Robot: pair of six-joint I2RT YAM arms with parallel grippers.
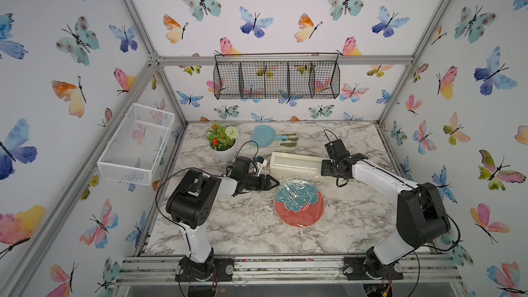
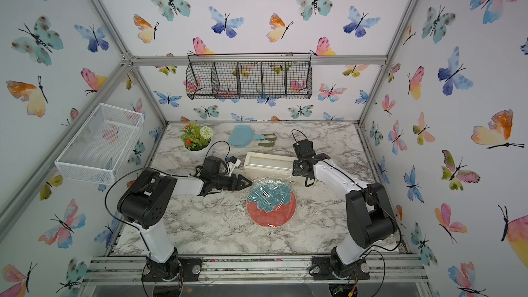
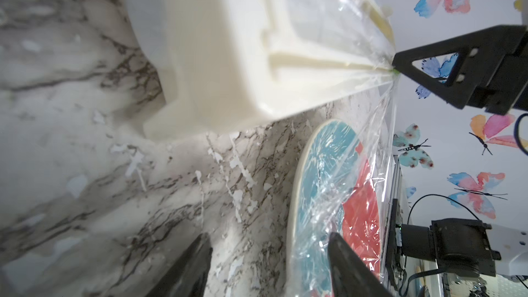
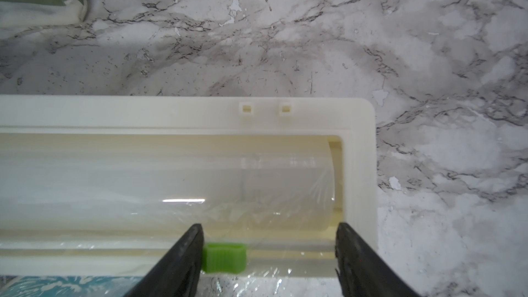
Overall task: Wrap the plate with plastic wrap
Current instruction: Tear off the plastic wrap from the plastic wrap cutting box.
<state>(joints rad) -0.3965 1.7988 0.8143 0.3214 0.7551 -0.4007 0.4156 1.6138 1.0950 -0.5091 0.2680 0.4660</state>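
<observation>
Unseen in both top views, a small green plastic tab touches the wide right gripper; left gripper, also wide, at the round coral-red plate under clear crinkly plastic wrap.

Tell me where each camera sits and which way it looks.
Top views: high up front, looking down at the table; both arms show.
Left wrist: behind the left gripper, facing plate and dispenser box; fingertips show.
Right wrist: behind the right gripper, looking down into the box; fingertips show.
Shared: both wrist views show the box and plastic wrap.
</observation>
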